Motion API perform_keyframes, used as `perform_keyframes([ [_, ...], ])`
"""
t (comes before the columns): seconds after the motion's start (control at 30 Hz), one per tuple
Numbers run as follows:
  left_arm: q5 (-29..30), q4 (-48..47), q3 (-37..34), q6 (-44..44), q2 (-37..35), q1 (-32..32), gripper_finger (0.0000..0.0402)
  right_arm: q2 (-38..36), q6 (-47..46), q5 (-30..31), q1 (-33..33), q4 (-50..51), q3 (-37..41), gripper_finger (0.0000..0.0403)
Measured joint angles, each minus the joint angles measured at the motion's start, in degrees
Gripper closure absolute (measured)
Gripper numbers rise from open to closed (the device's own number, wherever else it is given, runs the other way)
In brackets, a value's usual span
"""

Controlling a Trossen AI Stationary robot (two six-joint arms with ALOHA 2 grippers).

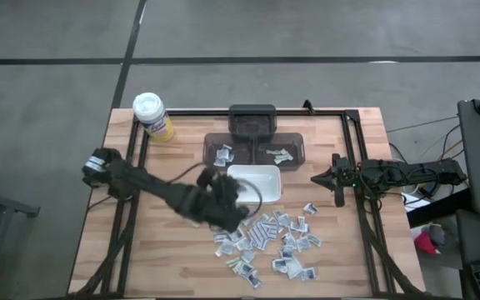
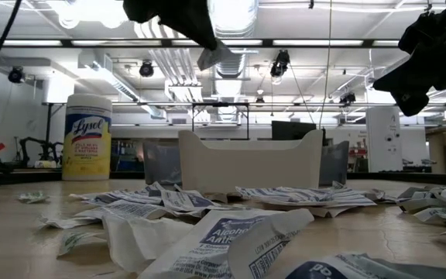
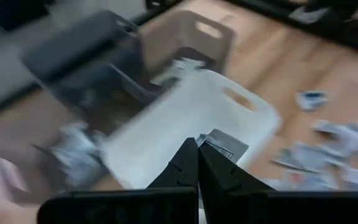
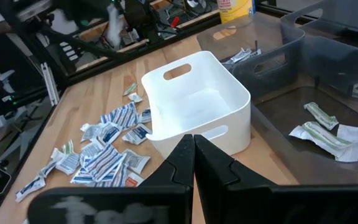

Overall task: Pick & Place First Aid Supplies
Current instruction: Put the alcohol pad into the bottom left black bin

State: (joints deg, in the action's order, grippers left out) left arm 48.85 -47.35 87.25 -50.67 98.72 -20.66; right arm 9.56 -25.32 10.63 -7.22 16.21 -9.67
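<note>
Several small white and grey first aid packets (image 1: 272, 242) lie scattered flat on the wooden table, near the front. The white tray (image 1: 261, 193) stands just behind them, and the right wrist view shows it too (image 4: 197, 102). My left gripper (image 1: 233, 193) hovers at the tray's left near corner, shut on one packet (image 3: 224, 145). In the low view this packet (image 2: 214, 56) is high above the table. My right gripper (image 1: 315, 177) waits shut at the table's right side, touching nothing. My left gripper pinches one packet by its edge (image 3: 210, 140) between its two fingertips. The fingers slant downward, coming from the table's left. The packet is lifted clear and sticks out past the fingertips (image 2: 204, 43), above the tray's rim.
Two grey see-through bins (image 1: 223, 143) (image 1: 294, 147) stand behind the white tray, each with a few packets inside, and a darker bin (image 1: 252, 121) stands behind those. A yellow canister with a white lid (image 1: 152, 117) is at the far left corner.
</note>
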Motion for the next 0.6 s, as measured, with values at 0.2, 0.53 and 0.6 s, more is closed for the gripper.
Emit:
perform_keyframes([
  [0.2,-3.6,-3.1,2.6,13.5,-0.1,8.3,0.0401,0.0,-0.1,0.0,0.0,-0.1,0.0,0.0394],
  [0.53,-17.3,-3.7,2.6,31.9,-0.1,22.8,0.0401,0.0,-0.2,0.0,0.0,-0.1,0.0,0.0394],
  [0.6,-19.4,-4.7,2.5,34.2,-0.1,25.5,0.0401,0.0,-0.2,0.0,0.0,-0.1,0.0,0.0394],
])
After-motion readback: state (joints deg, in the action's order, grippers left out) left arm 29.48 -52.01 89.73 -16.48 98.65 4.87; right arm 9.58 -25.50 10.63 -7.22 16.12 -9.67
